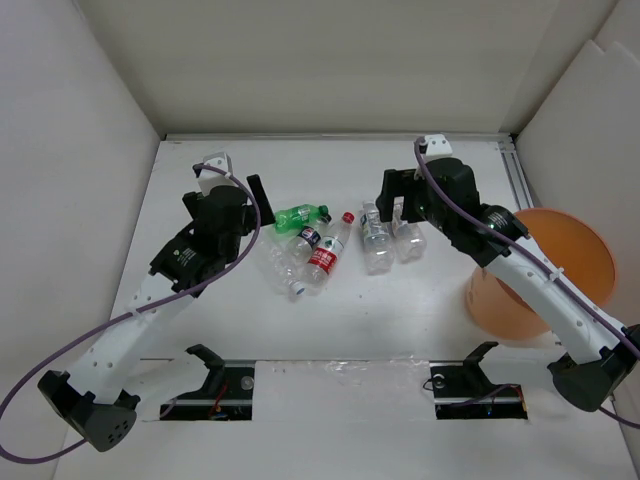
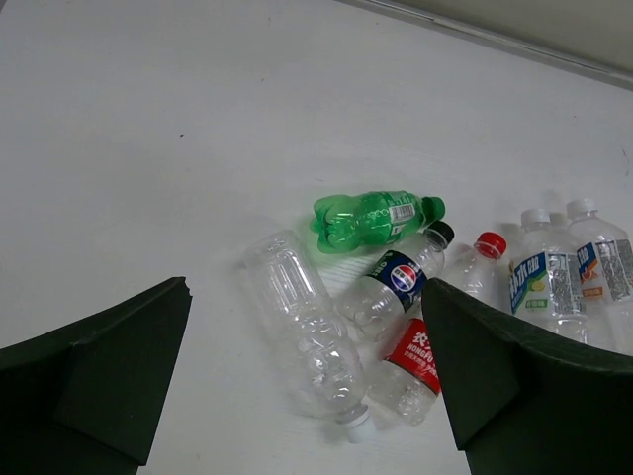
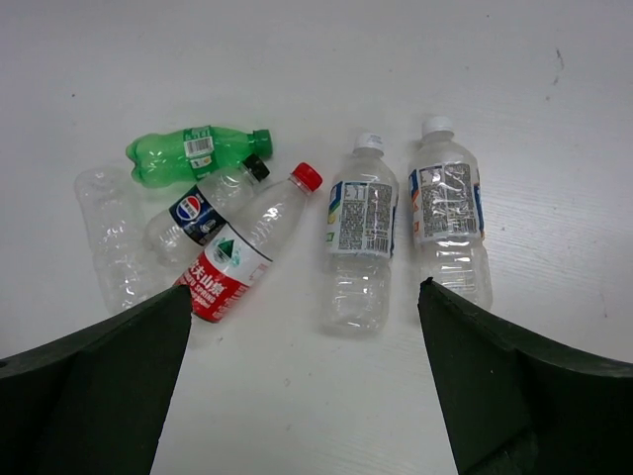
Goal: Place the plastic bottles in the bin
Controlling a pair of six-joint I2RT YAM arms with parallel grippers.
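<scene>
Seemingly empty, the 6 plastic bottles (image 3: 361, 237) look light and crushable; a mid-body hold suits. Left gripper (image 2: 307, 317) and right gripper (image 3: 305, 297) both gape apart.

Glossy clear plastic bottles (image 3: 360, 242), matt table (image 3: 297, 59)

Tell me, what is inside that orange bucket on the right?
No bottle shows inside the bin; what is visible is bare orange plastic. The right arm crosses over its left side, so that part of the inside is hidden.
</scene>
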